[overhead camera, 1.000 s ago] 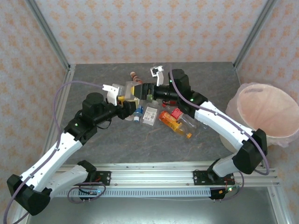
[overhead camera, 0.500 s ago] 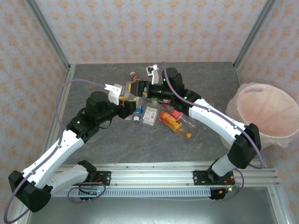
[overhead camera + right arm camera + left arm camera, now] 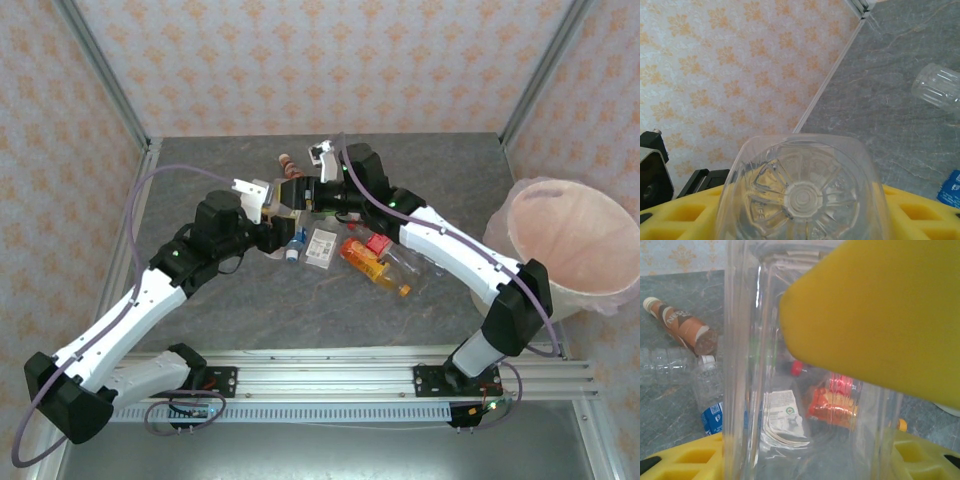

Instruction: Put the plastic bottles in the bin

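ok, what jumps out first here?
The left tool and right tool meet over the bottle pile in the middle of the table. The left clamps a clear bottle; the right has a bottle base between its pads. The pink-lined bin stands at the right edge.

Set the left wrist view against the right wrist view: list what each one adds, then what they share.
Left wrist adds: a brown-labelled bottle and an orange-labelled bottle, lying on the table. Right wrist adds: the clear bottle seen end-on, its moulded base facing the camera, and the metal frame rail. Shared: that clear bottle between yellow fingers, a blue label, the table, patterned wallpaper.
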